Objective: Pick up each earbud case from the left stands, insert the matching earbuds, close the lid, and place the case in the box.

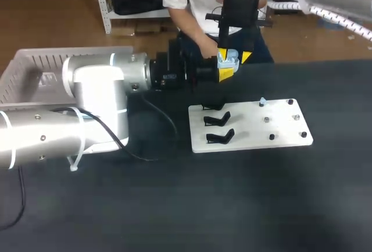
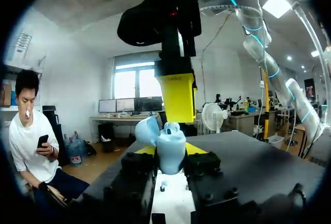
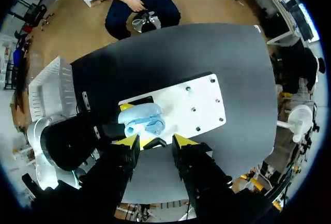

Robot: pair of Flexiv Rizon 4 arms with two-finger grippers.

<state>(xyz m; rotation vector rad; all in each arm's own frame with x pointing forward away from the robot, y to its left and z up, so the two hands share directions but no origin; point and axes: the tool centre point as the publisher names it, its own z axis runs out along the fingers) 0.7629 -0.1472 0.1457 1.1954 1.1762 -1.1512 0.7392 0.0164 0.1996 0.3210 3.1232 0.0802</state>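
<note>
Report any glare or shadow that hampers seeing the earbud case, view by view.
Head view: earbud case evenly lit, no hard shadow on the dark table; left wrist view: bright light behind, yet the case itself reads clearly; right wrist view: no glare on it, seen against the white board.

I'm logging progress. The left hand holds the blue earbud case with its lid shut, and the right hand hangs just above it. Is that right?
Not quite. The lid is open, tipped back from the blue earbud case, as the left wrist view shows. The left hand does hold the case, and the right hand hangs just above it.
</note>
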